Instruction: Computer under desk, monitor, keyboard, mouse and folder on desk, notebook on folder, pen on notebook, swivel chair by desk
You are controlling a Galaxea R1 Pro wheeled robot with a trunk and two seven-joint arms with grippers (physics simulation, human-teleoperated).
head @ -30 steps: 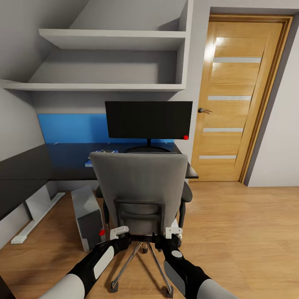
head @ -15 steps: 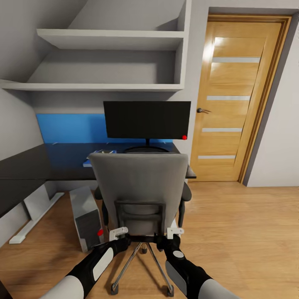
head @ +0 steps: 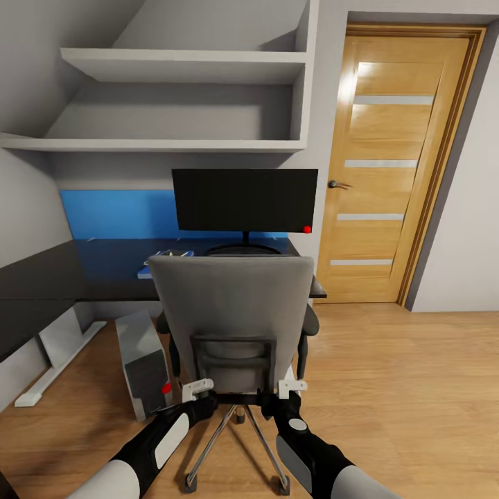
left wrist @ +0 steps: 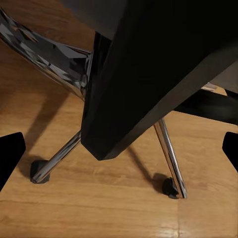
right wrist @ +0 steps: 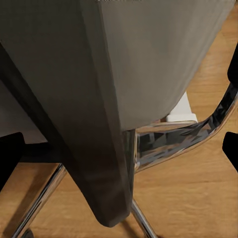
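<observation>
Fingers of both the left gripper (head: pixel 199 396) and right gripper (head: pixel 281 398) are spread wide open at the grey upholstered swivel chair (head: pixel 232 315). Open wood floor (head: pixel 409 388) is seen rightward.

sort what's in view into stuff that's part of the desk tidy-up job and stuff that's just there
Part of the job:
swivel chair, both grippers at its lower back
desk
monitor, on the desk
computer, on the floor by the desk
folder, blue, on the desk behind the chair

Just there:
door
wall shelves
</observation>
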